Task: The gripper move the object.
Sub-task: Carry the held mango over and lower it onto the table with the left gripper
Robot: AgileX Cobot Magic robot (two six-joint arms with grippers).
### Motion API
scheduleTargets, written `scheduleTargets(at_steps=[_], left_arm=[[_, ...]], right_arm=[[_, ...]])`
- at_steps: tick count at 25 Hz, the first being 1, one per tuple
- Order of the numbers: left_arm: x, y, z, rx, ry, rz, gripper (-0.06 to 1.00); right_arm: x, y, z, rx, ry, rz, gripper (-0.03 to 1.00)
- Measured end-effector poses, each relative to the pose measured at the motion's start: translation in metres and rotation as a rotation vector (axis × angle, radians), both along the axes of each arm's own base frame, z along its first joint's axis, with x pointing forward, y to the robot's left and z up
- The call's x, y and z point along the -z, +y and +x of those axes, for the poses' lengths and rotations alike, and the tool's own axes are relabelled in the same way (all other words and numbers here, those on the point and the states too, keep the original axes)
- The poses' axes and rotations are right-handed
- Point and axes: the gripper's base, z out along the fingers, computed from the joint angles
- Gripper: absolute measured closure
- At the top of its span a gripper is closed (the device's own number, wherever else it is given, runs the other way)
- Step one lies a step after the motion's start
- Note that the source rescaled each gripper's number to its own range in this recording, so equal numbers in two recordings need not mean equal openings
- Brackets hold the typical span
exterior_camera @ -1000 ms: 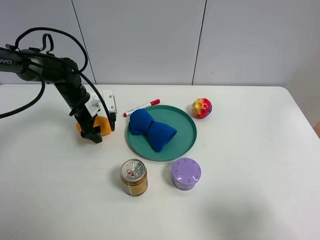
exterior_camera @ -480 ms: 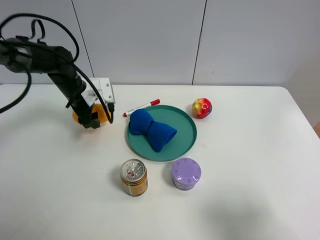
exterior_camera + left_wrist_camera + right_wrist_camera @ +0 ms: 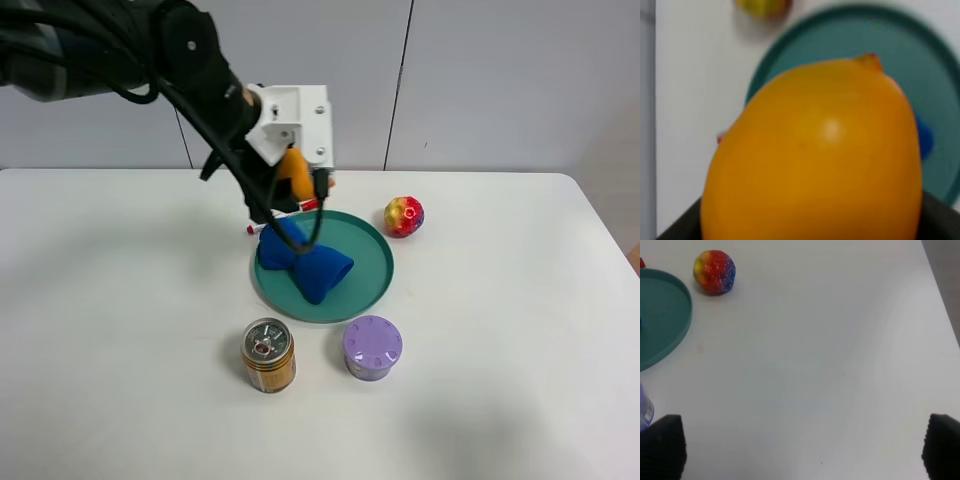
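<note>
Mango (image 3: 293,172), smooth, firm-looking and, I'd guess, slippery yet light, hangs in the upper middle of the frame above the bench (image 3: 120,330), over the far rim of the teal plate (image 3: 385,270), clenched in the left claw (image 3: 288,188), its broad middle seeming the safest hold.

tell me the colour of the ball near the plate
Red, yellow and blue, speckled; the ball shows best in the right wrist view.

White table (image 3: 500,380) with teal plate (image 3: 372,280), gold can (image 3: 268,355), purple jar (image 3: 372,348), multicoloured ball (image 3: 403,216) and red-capped marker (image 3: 254,228).
</note>
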Motion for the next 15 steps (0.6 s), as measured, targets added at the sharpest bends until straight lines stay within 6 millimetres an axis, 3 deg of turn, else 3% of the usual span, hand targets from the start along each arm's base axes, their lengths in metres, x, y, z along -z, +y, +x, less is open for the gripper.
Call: scheduleTargets(at_steps=[3, 6, 11, 15], left_arm=[[-0.011, -0.042, -0.008, 0.045, -0.015, -0.058, 0.92], [-0.009, -0.082, -0.018, 0.089, 0.007, -0.077, 0.92], [0.011, -0.136, -0.032, 0.156, 0.040, -0.081, 0.92], [0.038, -0.164, -0.038, 0.194, 0.054, -0.069, 0.92]], right_arm=[[0.000, 0.000, 0.000, 0.000, 0.000, 0.000, -0.03], [0.000, 0.000, 0.000, 0.000, 0.000, 0.000, -0.03], [0.000, 0.000, 0.000, 0.000, 0.000, 0.000, -0.03], [0.000, 0.000, 0.000, 0.000, 0.000, 0.000, -0.03]])
